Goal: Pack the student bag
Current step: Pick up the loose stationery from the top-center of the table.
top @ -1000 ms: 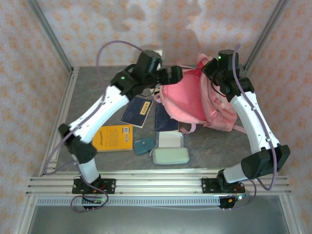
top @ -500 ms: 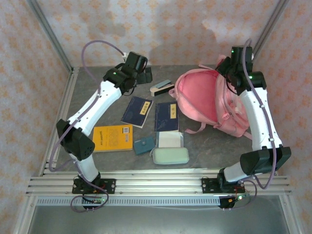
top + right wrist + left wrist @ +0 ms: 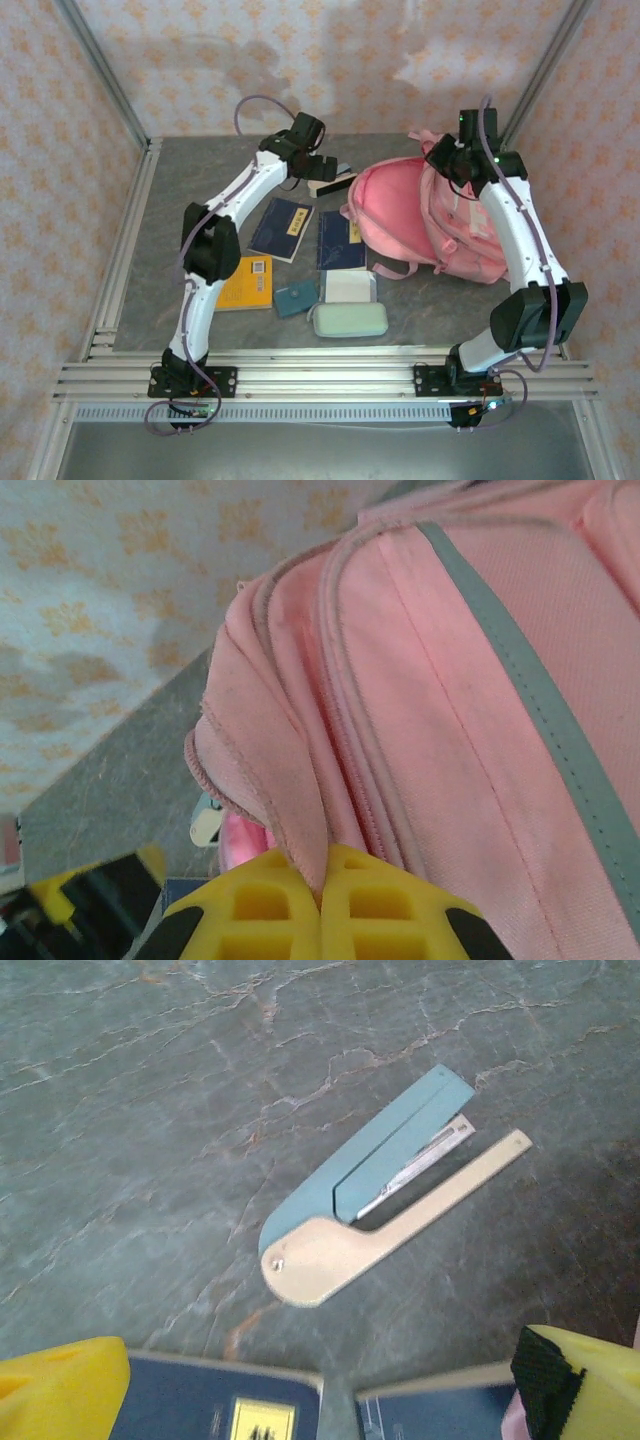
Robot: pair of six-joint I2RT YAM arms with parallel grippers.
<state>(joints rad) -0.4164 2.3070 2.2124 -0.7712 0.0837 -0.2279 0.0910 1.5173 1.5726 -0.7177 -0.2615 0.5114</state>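
The pink student bag (image 3: pixel 400 215) lies at the right back of the table with its mouth turned to the left. My right gripper (image 3: pixel 447 160) is at its top edge. In the right wrist view the yellow fingers (image 3: pixel 275 910) are shut on a fold of the pink bag (image 3: pixel 450 720) fabric. A blue and cream stapler (image 3: pixel 370 1200) lies on the grey table, its arms spread apart. My left gripper (image 3: pixel 320 1405) hovers just short of it, open, with nothing between its yellow fingers (image 3: pixel 60 1390). From above, the left gripper (image 3: pixel 322 168) partly covers the stapler (image 3: pixel 332 184).
Two navy notebooks (image 3: pixel 282 228) (image 3: pixel 341 240) lie mid-table, close under the left gripper. Nearer the front are a yellow book (image 3: pixel 250 282), a small teal pouch (image 3: pixel 294 299), a white pad (image 3: pixel 348 286) and a mint case (image 3: pixel 350 320). Patterned walls and metal posts close in the back.
My left gripper left the bag's mouth, swung out left, then came back right over the stapler. The right gripper kept its hold and the bag's mouth shifted.
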